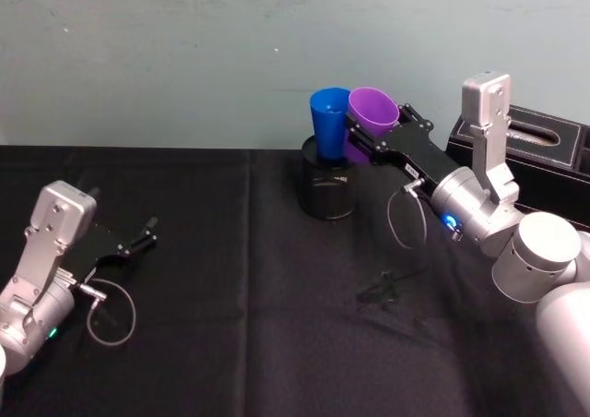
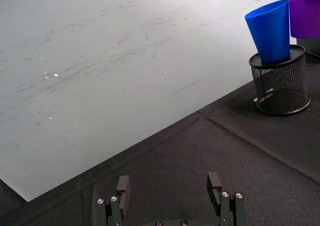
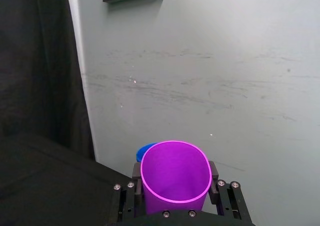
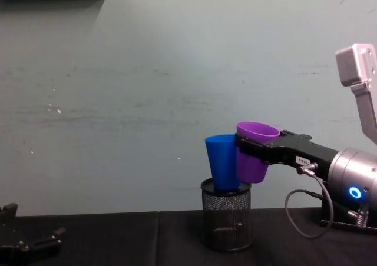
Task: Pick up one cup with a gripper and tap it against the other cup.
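Note:
My right gripper [image 1: 373,126] is shut on the short purple cup [image 1: 371,111], holding it upright in the air by its sides. The purple cup [image 4: 253,160] rests against the upper side of the tall blue cup [image 4: 221,163], with its rim higher than the blue one's. The blue cup [image 1: 329,122] stands tilted on top of a black mesh pen holder [image 1: 327,186] at the back middle of the table. In the right wrist view the purple cup [image 3: 175,186] sits between the jaws, with the blue cup's rim [image 3: 145,150] just behind it. My left gripper [image 1: 147,232] rests open and low at the left.
A black cloth [image 1: 230,297] covers the table, with a grey-green wall [image 1: 184,57] close behind the pen holder. A black box [image 1: 544,149] stands at the back right behind my right arm. A cable loop [image 1: 406,219] hangs under the right wrist.

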Tool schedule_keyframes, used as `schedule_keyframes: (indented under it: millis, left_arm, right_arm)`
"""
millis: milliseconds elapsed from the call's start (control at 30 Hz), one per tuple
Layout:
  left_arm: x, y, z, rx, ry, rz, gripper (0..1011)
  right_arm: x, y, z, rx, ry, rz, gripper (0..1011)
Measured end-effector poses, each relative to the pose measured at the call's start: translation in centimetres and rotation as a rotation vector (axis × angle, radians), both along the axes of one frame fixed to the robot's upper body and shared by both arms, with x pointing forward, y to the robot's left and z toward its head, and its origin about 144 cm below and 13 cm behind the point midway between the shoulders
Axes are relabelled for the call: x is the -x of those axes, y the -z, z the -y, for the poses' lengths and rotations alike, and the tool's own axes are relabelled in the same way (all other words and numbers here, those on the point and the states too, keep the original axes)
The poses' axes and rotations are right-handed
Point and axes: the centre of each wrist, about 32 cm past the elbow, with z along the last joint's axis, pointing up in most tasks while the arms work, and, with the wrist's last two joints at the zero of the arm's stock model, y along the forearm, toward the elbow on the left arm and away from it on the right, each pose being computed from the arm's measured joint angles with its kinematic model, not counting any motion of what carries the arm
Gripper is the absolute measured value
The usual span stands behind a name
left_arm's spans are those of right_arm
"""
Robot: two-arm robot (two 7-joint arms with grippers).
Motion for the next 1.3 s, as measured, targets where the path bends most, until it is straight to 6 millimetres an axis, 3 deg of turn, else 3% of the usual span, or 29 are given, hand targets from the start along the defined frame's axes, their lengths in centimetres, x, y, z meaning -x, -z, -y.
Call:
schedule_keyframes:
  millis: [833, 1300]
  left_arm:
    - [0.00, 0.00, 0.00, 0.000, 0.000, 0.000, 1011]
    - [0.00, 0.00, 0.00, 0.000, 0.000, 0.000, 1011]
  right_arm:
    - [-0.26, -0.12, 0.22, 0.012, -0.001, -0.005, 734]
    - [0.72, -0.71, 0.64, 0.027, -0.003, -0.017, 734]
